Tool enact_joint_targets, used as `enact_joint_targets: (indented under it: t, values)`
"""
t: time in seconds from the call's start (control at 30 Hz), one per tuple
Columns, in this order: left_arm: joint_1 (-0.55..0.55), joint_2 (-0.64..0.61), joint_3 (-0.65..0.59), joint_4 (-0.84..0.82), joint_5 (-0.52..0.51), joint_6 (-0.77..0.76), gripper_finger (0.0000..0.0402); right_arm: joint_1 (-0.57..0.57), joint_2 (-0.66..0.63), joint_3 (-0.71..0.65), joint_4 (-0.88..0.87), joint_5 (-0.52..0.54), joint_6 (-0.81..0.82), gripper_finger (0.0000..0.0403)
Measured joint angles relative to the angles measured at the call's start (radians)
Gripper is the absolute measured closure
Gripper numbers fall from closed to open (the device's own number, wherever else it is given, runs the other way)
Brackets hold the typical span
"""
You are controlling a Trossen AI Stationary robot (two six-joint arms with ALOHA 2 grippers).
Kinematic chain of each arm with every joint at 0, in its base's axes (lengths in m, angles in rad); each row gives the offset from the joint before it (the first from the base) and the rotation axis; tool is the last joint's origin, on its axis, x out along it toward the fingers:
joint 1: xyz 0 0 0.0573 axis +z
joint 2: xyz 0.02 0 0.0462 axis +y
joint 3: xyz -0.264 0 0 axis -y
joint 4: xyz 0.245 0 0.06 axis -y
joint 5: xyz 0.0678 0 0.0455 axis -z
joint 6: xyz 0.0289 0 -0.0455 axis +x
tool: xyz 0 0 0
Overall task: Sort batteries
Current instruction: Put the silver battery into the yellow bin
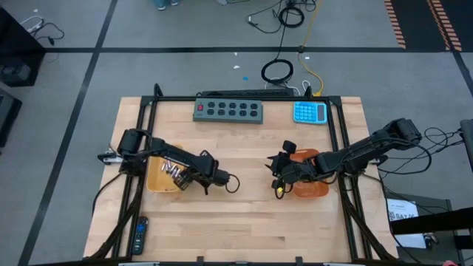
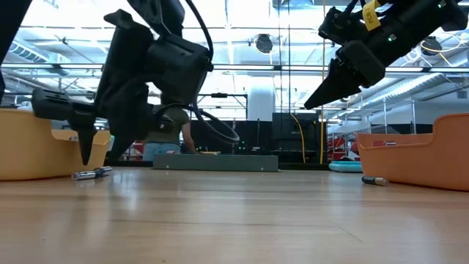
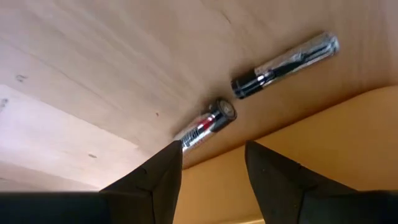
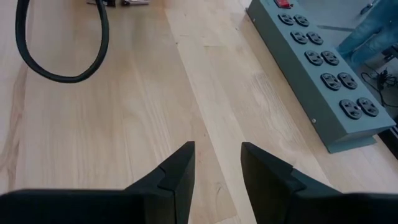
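The left gripper (image 3: 211, 165), open and empty, hangs over 2 batteries (image 3: 205, 124) on the desk (image 3: 93, 74) beside the yellow tray (image 3: 323, 143); the nearer lies slantwise ahead. The right gripper (image 4: 217, 162), open, waits well apart.

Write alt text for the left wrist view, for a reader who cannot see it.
Two batteries lie on the wooden table beside the rim of a yellow tray, one just ahead of the left gripper and the other farther off. The two dark fingers stand apart with nothing between them.
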Motion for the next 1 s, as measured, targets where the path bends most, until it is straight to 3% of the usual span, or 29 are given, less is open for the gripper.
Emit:
enact_joint_targets:
  t: [0.3, 0.53, 0.63, 0.77, 1.0]
  values:
    - [0.002, -0.001, -0.057, 0.072, -0.030, 0.238, 0.0217, 0.000, 0.000, 0.000, 0.000, 0.000, -0.007, 0.0282]
    - [0.002, -0.001, -0.062, 0.149, -0.049, 0.266, 0.0221, 0.000, 0.000, 0.000, 0.000, -0.002, -0.008, 0.0282]
    - [0.000, -0.001, -0.062, 0.158, -0.045, 0.297, 0.0254, 0.000, 0.000, 0.000, 0.000, -0.002, -0.008, 0.0282]
    - [-0.011, -0.001, -0.061, 0.162, -0.049, 0.313, 0.0355, 0.000, 0.000, 0.000, 0.000, -0.003, -0.007, 0.0282]
    - [-0.042, 0.004, -0.027, 0.095, -0.088, 0.304, 0.0363, 0.000, 0.000, 0.000, 0.003, -0.003, -0.005, 0.0282]
